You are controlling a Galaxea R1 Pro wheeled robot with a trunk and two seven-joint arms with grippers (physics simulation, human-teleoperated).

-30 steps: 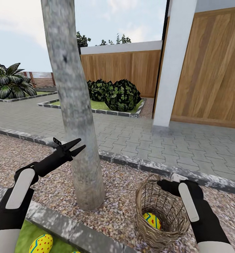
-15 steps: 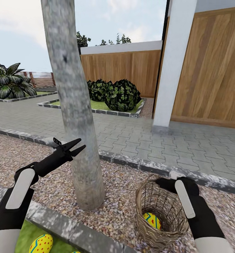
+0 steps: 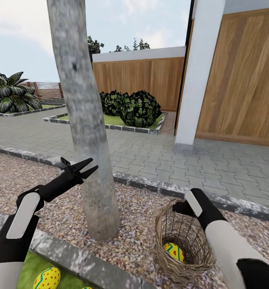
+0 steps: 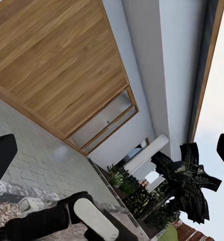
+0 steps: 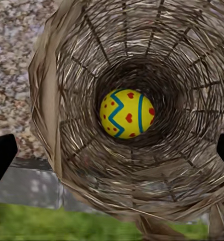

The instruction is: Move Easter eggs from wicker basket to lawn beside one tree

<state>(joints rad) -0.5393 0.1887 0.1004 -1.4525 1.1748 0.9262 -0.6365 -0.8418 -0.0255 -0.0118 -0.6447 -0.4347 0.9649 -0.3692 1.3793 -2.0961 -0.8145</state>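
one egg (image 3: pixel 174 251) in basket (image 3: pixel 166 224) right of tree (image 3: pixel 86 132), another egg (image 3: pixel 47 278) on lawn (image 3: pixel 28 273), perhaps a third beside it

Probably a house garden: wooden fence (image 3: pixel 138 82), grey paving (image 3: pixel 158 154), gravel strip (image 3: pixel 142 224), shrubs (image 3: pixel 130 107)

No readable text, labels, numbers or signs anywhere.

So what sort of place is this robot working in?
It looks like a simulated house garden: a mottled grey tree trunk rising from pebble gravel, a wooden fence behind grey paving, shrubs, and a strip of lawn with painted eggs.
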